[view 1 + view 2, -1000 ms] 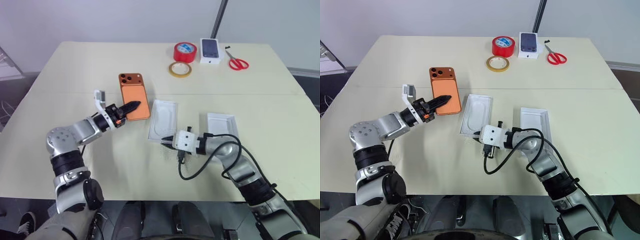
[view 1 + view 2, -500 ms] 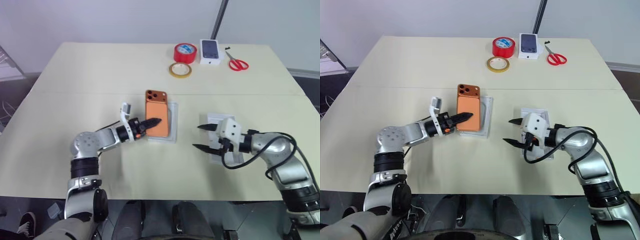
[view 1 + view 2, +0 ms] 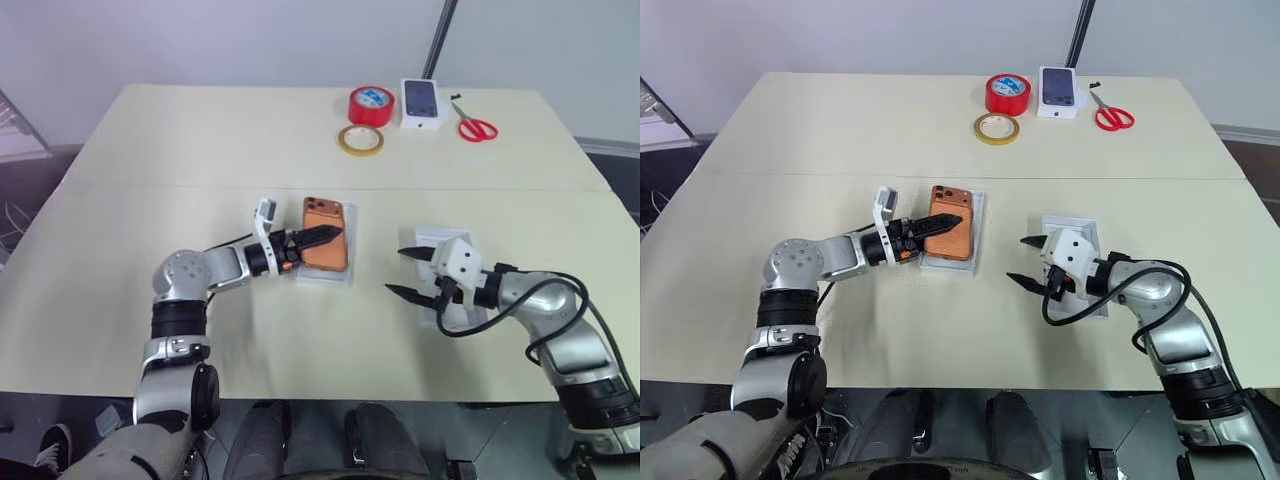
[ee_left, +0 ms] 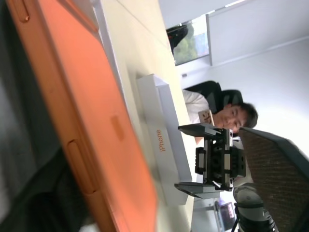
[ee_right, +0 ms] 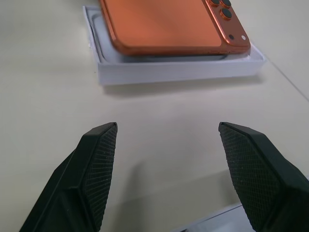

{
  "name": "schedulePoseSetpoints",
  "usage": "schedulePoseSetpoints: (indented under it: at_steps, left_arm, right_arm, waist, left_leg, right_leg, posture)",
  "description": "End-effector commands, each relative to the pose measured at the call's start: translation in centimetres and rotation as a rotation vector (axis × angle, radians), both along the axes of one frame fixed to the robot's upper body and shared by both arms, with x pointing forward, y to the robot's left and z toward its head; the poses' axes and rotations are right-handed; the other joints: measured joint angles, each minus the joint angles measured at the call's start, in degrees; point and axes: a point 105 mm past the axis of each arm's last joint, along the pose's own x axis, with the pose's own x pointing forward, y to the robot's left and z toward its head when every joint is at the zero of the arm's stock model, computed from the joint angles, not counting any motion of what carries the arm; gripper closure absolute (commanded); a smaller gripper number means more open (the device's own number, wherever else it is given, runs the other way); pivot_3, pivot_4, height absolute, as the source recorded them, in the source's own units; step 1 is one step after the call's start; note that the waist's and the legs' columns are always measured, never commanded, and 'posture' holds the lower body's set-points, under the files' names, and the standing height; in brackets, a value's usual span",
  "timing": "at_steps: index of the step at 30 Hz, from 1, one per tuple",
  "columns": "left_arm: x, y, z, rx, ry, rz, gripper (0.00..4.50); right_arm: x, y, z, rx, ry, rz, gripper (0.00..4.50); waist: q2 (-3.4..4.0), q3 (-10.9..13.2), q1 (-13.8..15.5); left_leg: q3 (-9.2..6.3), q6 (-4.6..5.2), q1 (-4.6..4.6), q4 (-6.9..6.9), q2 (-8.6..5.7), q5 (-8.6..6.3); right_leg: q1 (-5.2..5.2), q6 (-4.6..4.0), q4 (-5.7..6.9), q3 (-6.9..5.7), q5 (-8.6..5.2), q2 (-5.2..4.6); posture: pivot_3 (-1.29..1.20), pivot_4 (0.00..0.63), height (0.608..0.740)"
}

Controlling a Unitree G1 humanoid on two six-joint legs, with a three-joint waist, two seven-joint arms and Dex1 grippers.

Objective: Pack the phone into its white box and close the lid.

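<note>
The phone (image 3: 326,234) lies back-up across the top of the white box (image 3: 334,274), near the middle of the surface (image 3: 200,140). Its long axis runs from 6 to 12 o'clock in the head views, in line with the box's long axis, and its camera block sits at the 12 o'clock end. In the right wrist view the phone (image 5: 169,24) is not seated flat: it rests tilted on the box (image 5: 178,70), with one long edge inside the wall and the pale inside of the tray showing beneath it.

The left end effector (image 3: 318,238) reaches in from 9 o'clock, pointing toward 3 o'clock. One dark finger lies over the phone's orange back. The left wrist view shows the phone's edge (image 4: 96,140) close up; the fingers are opening and do not grip it.

The right end effector (image 3: 408,273) hovers over the surface at 3 o'clock of the box, well apart from it, pointing back toward 9 o'clock. Its two black fingers (image 5: 94,169) stand wide apart and hold nothing. Beneath this end effector lies a second white tray (image 3: 440,238).

At the far edge, toward 12 o'clock, sit a red tape roll (image 3: 370,104), a flat yellowish tape ring (image 3: 359,140), a white box with a dark phone picture (image 3: 421,102) and red-handled scissors (image 3: 476,125).
</note>
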Motion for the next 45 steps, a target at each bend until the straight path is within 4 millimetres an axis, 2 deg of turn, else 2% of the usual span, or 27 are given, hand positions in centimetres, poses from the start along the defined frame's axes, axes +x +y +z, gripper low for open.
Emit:
schedulePoseSetpoints:
  at_steps: [1,4,10,13,16,19,20,21,24,25,28,29,31,32,35,37,40,42,45]
  left_arm:
    - [-0.3,0.3,1.1,0.04,-0.067,-0.012,0.07]
    - [-0.8,0.6,2.1,0.067,-0.109,-0.047,0.07]
    - [-0.4,1.8,3.2,0.136,-0.133,-0.045,0.07]
    - [-1.0,2.0,3.5,0.161,-0.153,-0.075,0.07]
    - [-1.4,3.2,3.9,0.205,-0.181,-0.074,0.07]
    - [-2.4,4.1,5.2,0.179,-0.204,-0.107,0.07]
    - [-2.0,4.7,5.6,0.203,-0.263,-0.063,0.07]
    - [-1.0,5.5,5.7,0.238,-0.296,0.013,0.02]
    - [1.9,7.9,4.2,0.444,-0.366,0.206,0.87]
    - [2.2,8.1,3.7,0.504,-0.411,0.218,1.31]
    - [3.1,7.3,2.8,0.515,-0.484,0.251,2.76]
    - [3.3,7.0,2.3,0.556,-0.528,0.25,3.23]
    - [3.5,6.2,1.2,0.604,-0.56,0.239,4.23]
    - [3.5,5.8,0.7,0.619,-0.567,0.224,4.39]
    - [3.4,4.8,-1.1,0.705,-0.58,0.167,4.39]
    - [2.3,2.9,-2.6,0.683,-0.566,0.06,4.39]
    - [1.6,1.5,-3.5,0.664,-0.529,0.002,4.39]
    - [0.9,0.8,-4.4,0.685,-0.523,-0.062,4.39]
    - [-0.7,-1.6,-4.2,0.594,-0.534,-0.155,4.39]
  right_arm:
    - [0.1,1.0,0.7,0.01,-0.047,0.029,0.97]
    - [0.2,1.5,0.6,0.017,-0.048,0.039,0.97]
    - [0.5,2.1,0.5,0.025,-0.051,0.053,0.97]
    - [0.5,2.4,0.4,0.022,-0.055,0.062,0.97]
    - [0.6,2.6,0.5,0.025,-0.057,0.065,0.97]
    - [0.8,2.5,0.6,0.032,-0.058,0.062,0.97]
    - [0.9,2.5,0.7,0.031,-0.063,0.057,0.97]
    - [1.2,2.5,0.8,0.045,-0.061,0.046,1.23]
    - [2.7,1.8,1.0,0.015,-0.122,-0.027,2.38]
    - [3.0,1.8,1.1,0.006,-0.141,-0.036,2.83]
    - [4.3,1.8,1.0,-0.038,-0.194,-0.06,4.31]
    - [4.6,2.0,0.9,-0.045,-0.196,-0.061,4.5]
    - [5.3,2.5,0.7,-0.042,-0.198,-0.07,4.5]
    - [5.5,2.7,0.6,-0.049,-0.204,-0.07,4.5]
    - [5.7,3.4,0.0,-0.072,-0.204,-0.042,4.5]
    - [5.8,4.2,-0.8,-0.104,-0.208,-0.026,4.5]
    - [5.4,5.1,-1.7,-0.123,-0.202,0.014,4.5]
    - [5.0,5.6,-1.4,-0.091,-0.204,0.036,4.5]
    - [4.1,5.5,-1.0,-0.053,-0.178,0.059,4.5]
  waist:
    - [0.0,0.0,-0.1]
    - [0.0,0.0,0.0]
    - [0.0,0.0,0.1]
    - [-0.01,0.0,0.2]
    - [0.0,0.0,0.2]
    - [0.02,0.0,-0.1]
    - [0.03,0.0,-0.1]
    - [0.03,0.0,-0.1]
    - [0.03,0.0,0.1]
    - [0.03,0.0,0.1]
    - [0.03,0.0,0.2]
    - [0.03,0.0,0.4]
    - [0.03,0.0,0.3]
    - [0.02,0.0,0.3]
    - [0.03,0.0,0.2]
    - [0.04,0.0,0.1]
    - [0.03,0.0,0.2]
    - [0.04,0.0,0.2]
    - [0.05,0.0,0.2]
  left_leg:
    - [0.0,0.0,0.0,-0.01,0.01,0.0]
    - [0.0,-0.12,-0.01,-0.04,0.01,0.07]
    - [0.0,-0.11,-0.02,-0.02,-0.01,0.06]
    - [-0.02,-0.08,-0.04,-0.03,-0.01,0.05]
    - [-0.01,-0.23,-0.05,-0.04,-0.01,0.13]
    - [-0.01,-0.21,-0.05,-0.06,0.0,0.12]
    - [-0.01,-0.2,-0.04,-0.07,0.01,0.12]
    - [-0.01,-0.18,-0.04,-0.07,0.01,0.1]
    - [-0.01,-0.11,-0.02,-0.05,0.01,0.06]
    - [-0.01,-0.07,-0.02,-0.05,0.01,0.04]
    - [0.02,-0.07,-0.03,-0.09,-0.01,0.04]
    - [0.03,-0.07,-0.08,-0.1,-0.01,0.04]
    - [0.04,-0.07,-0.15,-0.08,-0.01,0.04]
    - [0.04,-0.07,-0.17,-0.08,-0.01,0.04]
    - [0.05,-0.04,-0.19,-0.09,-0.01,0.03]
    - [0.05,-0.01,-0.18,-0.09,-0.01,0.02]
    - [0.06,0.04,-0.18,-0.04,0.0,-0.01]
    - [0.03,0.06,-0.15,-0.03,0.0,-0.01]
    - [0.03,0.07,-0.07,-0.03,0.0,-0.02]
  right_leg:
    - [-0.01,0.0,0.0,0.0,0.0,0.01]
    - [-0.03,0.0,0.0,0.0,0.0,0.01]
    - [-0.03,0.0,0.0,0.0,0.0,0.0]
    - [-0.04,0.0,-0.01,-0.02,0.0,-0.01]
    - [-0.04,0.0,-0.04,-0.01,-0.01,-0.01]
    - [-0.06,-0.01,-0.03,0.0,0.0,-0.01]
    - [-0.06,-0.01,-0.01,0.0,0.0,-0.01]
    - [-0.06,-0.01,-0.01,0.0,0.0,-0.01]
    - [-0.05,-0.03,-0.01,0.0,0.01,-0.01]
    - [-0.05,-0.03,-0.01,0.0,0.01,-0.02]
    - [-0.07,-0.04,-0.06,0.02,0.0,-0.03]
    - [-0.09,-0.04,-0.08,0.01,0.0,-0.04]
    - [-0.13,-0.04,-0.11,0.0,0.0,-0.06]
    - [-0.14,-0.04,-0.11,0.0,0.0,-0.06]
    - [-0.17,-0.03,-0.11,0.01,0.0,-0.04]
    - [-0.18,-0.03,-0.1,0.01,0.0,-0.03]
    - [-0.16,-0.03,-0.07,0.01,0.0,-0.03]
    - [-0.14,-0.03,-0.03,-0.01,0.0,-0.02]
    - [-0.04,-0.03,-0.03,-0.01,0.0,-0.02]
  posture:
    - [0.0,0.15,0.74]
    - [0.0,0.15,0.74]
    - [0.0,0.15,0.74]
    - [0.0,0.15,0.74]
    - [0.0,0.15,0.74]
    - [0.0,0.15,0.74]
    - [0.0,0.15,0.74]
    - [0.0,0.15,0.74]
    - [0.0,0.15,0.74]
    - [0.0,0.15,0.74]
    - [0.0,0.15,0.74]
    - [0.0,0.15,0.74]
    - [0.0,0.15,0.74]
    - [0.0,0.15,0.74]
    - [0.0,0.15,0.74]
    - [0.0,0.15,0.74]
    - [0.0,0.15,0.74]
    - [0.0,0.15,0.74]
    - [0.0,0.15,0.74]
